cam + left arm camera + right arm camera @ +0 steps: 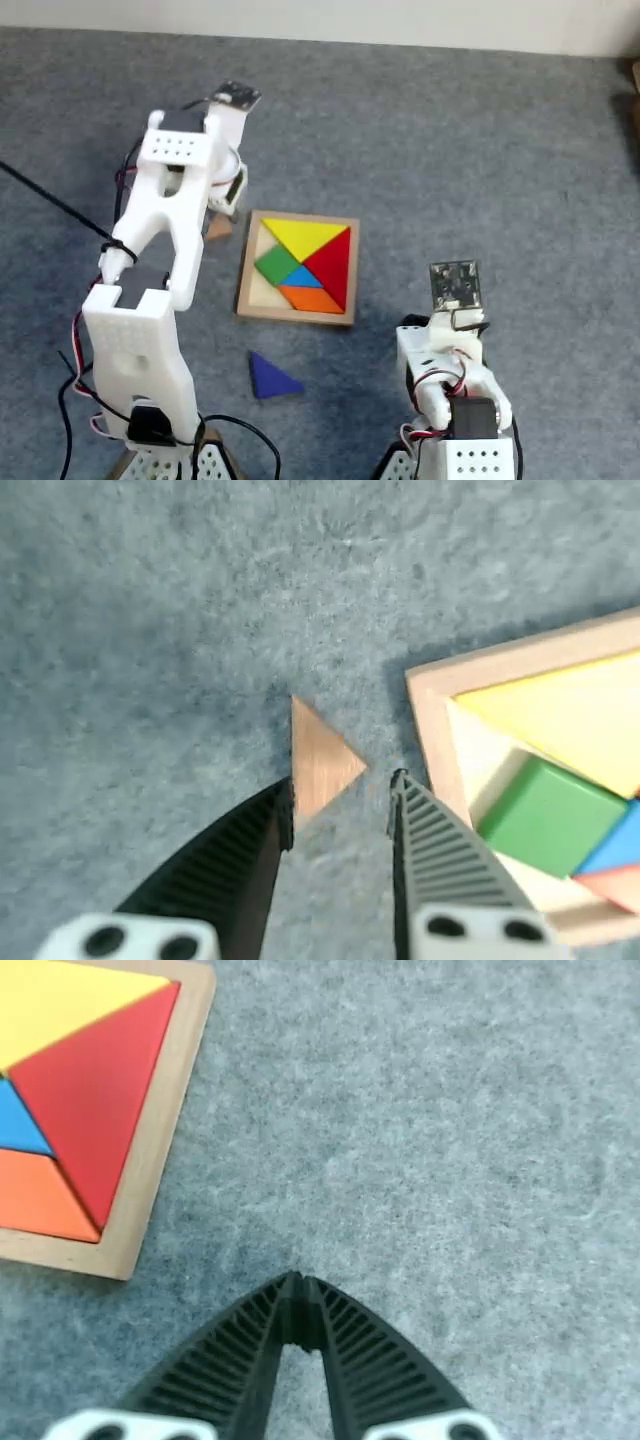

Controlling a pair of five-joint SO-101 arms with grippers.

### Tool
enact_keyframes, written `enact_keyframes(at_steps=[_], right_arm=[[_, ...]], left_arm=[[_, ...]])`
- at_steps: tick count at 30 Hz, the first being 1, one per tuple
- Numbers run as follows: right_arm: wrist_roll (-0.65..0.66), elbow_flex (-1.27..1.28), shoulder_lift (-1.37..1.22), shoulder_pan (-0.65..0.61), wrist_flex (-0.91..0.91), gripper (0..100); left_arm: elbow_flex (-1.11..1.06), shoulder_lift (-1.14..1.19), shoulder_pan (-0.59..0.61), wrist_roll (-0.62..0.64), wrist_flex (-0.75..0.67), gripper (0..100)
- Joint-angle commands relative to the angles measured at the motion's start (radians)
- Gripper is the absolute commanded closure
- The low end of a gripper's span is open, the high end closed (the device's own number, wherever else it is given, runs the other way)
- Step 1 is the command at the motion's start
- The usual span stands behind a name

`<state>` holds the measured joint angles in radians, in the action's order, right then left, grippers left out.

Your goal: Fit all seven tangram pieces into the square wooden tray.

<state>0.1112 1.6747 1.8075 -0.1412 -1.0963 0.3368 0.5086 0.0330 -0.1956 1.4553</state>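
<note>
Tray (428, 702) just beside tan triangle (318, 752), left gripper (342, 780) parted around it, right gripper (300, 1282) closed, blue triangle (268, 378) apart.

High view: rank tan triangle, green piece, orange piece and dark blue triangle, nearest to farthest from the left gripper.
1. tan triangle, at the left gripper, outside the tray by its left rim.
2. green piece, in the tray, left side.
3. orange piece, along the tray's near rim.
4. dark blue triangle, loose on the carpet.
</note>
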Motion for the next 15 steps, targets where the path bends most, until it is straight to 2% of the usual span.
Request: enact_keyframes(at_steps=[1, 7, 13, 15], right_arm=[[0.000, 0.154, 0.008, 0.015, 0.001, 99.3], [0.000, 0.154, 0.008, 0.015, 0.001, 99.3], [0.000, 0.154, 0.008, 0.016, 0.001, 99.3], [0.000, 0.154, 0.008, 0.016, 0.001, 99.3]], left_arm=[[0.127, -0.010, -0.053, -0.052, 0.126, 84], [0.130, -0.008, -0.120, -0.054, 0.169, 84], [0.134, -0.002, -0.027, -0.018, 0.163, 84], [0.127, 0.001, 0.005, -0.018, 0.163, 80]])
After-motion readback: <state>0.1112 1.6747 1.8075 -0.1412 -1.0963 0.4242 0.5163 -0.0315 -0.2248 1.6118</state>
